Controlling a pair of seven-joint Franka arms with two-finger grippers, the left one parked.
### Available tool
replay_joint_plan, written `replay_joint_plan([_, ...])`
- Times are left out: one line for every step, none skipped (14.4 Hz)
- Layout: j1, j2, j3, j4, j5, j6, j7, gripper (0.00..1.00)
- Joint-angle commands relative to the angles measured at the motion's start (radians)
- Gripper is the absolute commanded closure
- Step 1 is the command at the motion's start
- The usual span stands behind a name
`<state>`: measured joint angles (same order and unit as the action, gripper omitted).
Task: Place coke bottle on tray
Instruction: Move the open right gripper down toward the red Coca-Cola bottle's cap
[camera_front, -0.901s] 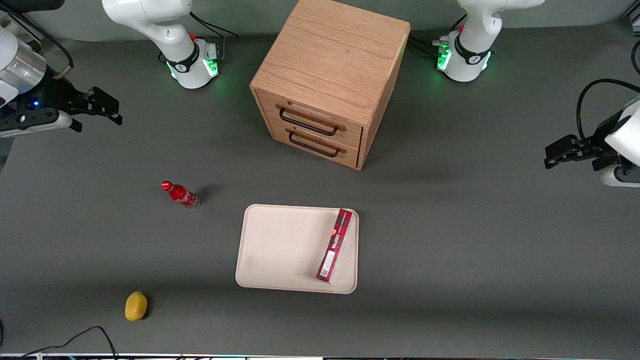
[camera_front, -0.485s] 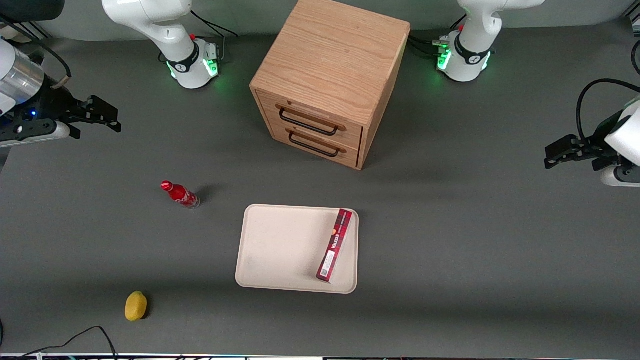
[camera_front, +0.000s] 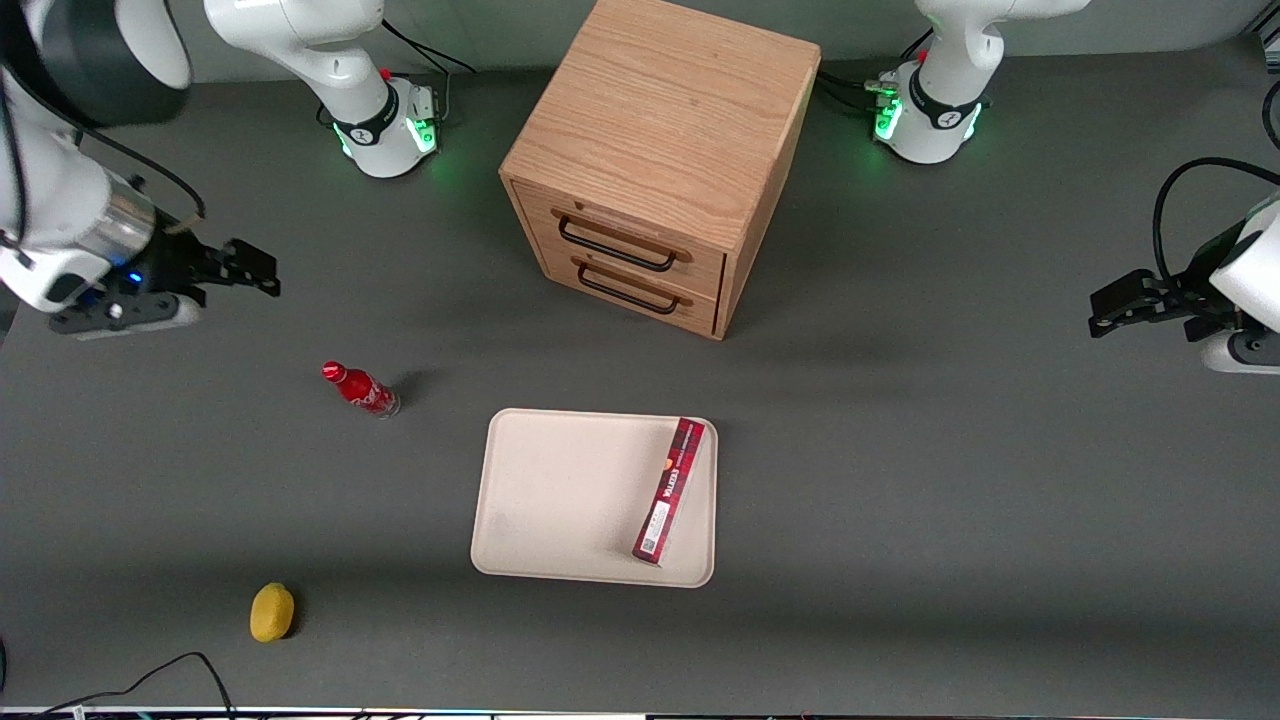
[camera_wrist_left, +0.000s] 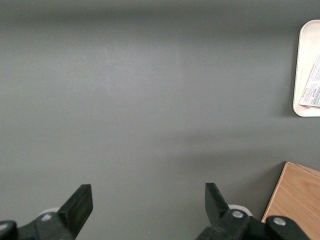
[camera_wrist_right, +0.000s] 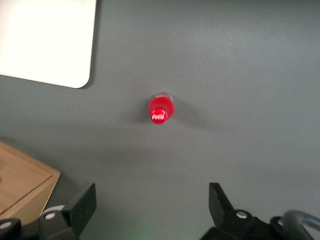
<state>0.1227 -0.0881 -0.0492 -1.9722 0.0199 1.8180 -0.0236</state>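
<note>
The coke bottle (camera_front: 360, 388) is small, glossy red with a red cap and stands upright on the grey table, apart from the tray toward the working arm's end. The right wrist view shows it from above (camera_wrist_right: 161, 109). The cream-beige tray (camera_front: 560, 495) lies flat near the table's middle, nearer to the front camera than the drawer cabinet; one corner shows in the right wrist view (camera_wrist_right: 47, 40). My gripper (camera_front: 250, 268) hangs open and empty above the table, farther from the front camera than the bottle and well apart from it (camera_wrist_right: 152, 197).
A long flat red box (camera_front: 670, 490) lies on the tray. A wooden two-drawer cabinet (camera_front: 655, 160) stands at the back middle. A yellow lemon (camera_front: 271, 611) lies near the front edge, with a black cable (camera_front: 150, 680) close by.
My gripper has moved from the table's edge inward and nearer to the front camera, coming closer to the bottle. The bottle, tray and box have not moved.
</note>
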Motion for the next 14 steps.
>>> replay_joint_plan([0.012, -0.016, -0.003, -0.181, -0.012, 0.214, 0.008, 0.0])
replay_joint_plan([0.014, -0.013, -0.003, -0.232, -0.012, 0.287, 0.008, 0.0])
replay_joint_plan([0.017, -0.001, -0.001, -0.256, -0.012, 0.335, 0.008, 0.0])
replay_joint_plan([0.017, 0.019, -0.001, -0.266, -0.014, 0.358, 0.007, 0.0])
replay_joint_plan([0.02, 0.039, -0.001, -0.267, -0.014, 0.381, 0.008, 0.01])
replay_joint_plan([0.02, 0.059, 0.0, -0.269, -0.014, 0.406, 0.008, 0.02])
replay_joint_plan([0.02, 0.076, 0.005, -0.273, -0.014, 0.437, 0.008, 0.01])
replay_joint_plan([0.02, 0.089, 0.006, -0.283, -0.014, 0.463, 0.008, 0.01])
replay_joint_plan([0.02, 0.099, 0.006, -0.293, -0.014, 0.489, 0.007, 0.02])
replay_joint_plan([0.02, 0.106, 0.006, -0.3, -0.014, 0.506, 0.007, 0.02])
replay_joint_plan([0.02, 0.113, 0.006, -0.307, -0.023, 0.526, 0.007, 0.02])
replay_joint_plan([0.02, 0.114, 0.006, -0.318, -0.032, 0.544, 0.007, 0.02])
replay_joint_plan([0.02, 0.116, 0.006, -0.33, -0.034, 0.564, 0.007, 0.04])
replay_joint_plan([0.02, 0.117, 0.006, -0.341, -0.032, 0.582, 0.007, 0.06])
